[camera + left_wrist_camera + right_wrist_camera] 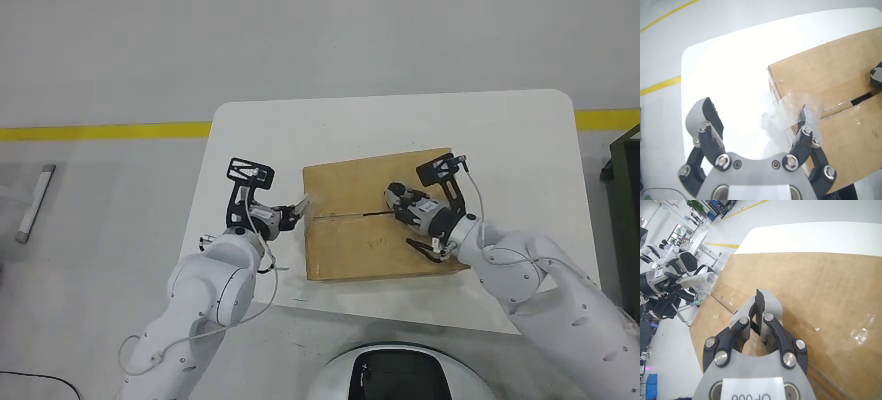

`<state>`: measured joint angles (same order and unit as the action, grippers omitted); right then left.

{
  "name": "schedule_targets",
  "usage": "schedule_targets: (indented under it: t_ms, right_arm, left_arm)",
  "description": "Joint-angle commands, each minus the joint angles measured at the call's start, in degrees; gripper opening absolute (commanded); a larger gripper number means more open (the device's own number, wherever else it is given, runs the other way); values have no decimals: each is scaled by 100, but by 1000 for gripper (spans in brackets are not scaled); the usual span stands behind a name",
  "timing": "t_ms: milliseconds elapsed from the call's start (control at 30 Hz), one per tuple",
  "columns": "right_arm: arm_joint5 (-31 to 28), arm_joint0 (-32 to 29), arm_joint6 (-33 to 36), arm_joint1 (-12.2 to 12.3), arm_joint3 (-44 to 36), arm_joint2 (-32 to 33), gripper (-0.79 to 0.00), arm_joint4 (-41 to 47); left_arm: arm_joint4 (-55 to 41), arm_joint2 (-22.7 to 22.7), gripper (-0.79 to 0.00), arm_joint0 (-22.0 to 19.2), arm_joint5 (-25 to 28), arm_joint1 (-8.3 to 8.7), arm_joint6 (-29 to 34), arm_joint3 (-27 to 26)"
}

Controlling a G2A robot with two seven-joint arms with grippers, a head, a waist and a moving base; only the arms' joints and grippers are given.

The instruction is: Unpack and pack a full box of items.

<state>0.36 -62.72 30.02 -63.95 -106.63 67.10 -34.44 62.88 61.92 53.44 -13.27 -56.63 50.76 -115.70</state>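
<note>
A closed cardboard box [360, 240] lies in the middle of the white table [400, 120], its two top flaps meeting in a seam. My left gripper [299, 212] is open at the box's [829, 75] left end. A peeled strip of clear tape [798, 111] clings to one of its fingers [807, 123] and still runs onto the box's end. The left gripper [759, 117] holds nothing between its pads. My right gripper [392, 197] is shut over the box's top [819, 285] near the seam. In its own wrist view the right gripper [758, 303] has nothing between its fingers.
The seam gapes in a dark slit [861, 98] near the right gripper. Bare table surrounds the box, widest at the left and right sides. On the floor lie a yellow line [100, 131] and a grey tube [35, 200]. A dark cabinet [625, 170] stands off the table's right edge.
</note>
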Motion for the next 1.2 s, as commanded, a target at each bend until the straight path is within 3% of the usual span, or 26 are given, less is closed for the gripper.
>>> schedule_targets:
  t_ms: [0,200,600,1167]
  right_arm:
    - [-3,-7,17,1,-56,64,-785,38]
    - [47,-124,35,32,-298,478,-785,188]
    - [56,-863,43,159,-547,1913,-785,665]
    - [-485,-1554,137,248,-456,2954,-785,1116]
  left_arm:
    - [12,-46,0,-50,28,-27,-4,7]
    - [51,-182,0,-188,136,-107,14,55]
    - [181,-705,0,-414,278,-311,41,130]
    - [479,-1500,0,-919,-52,-730,98,450]
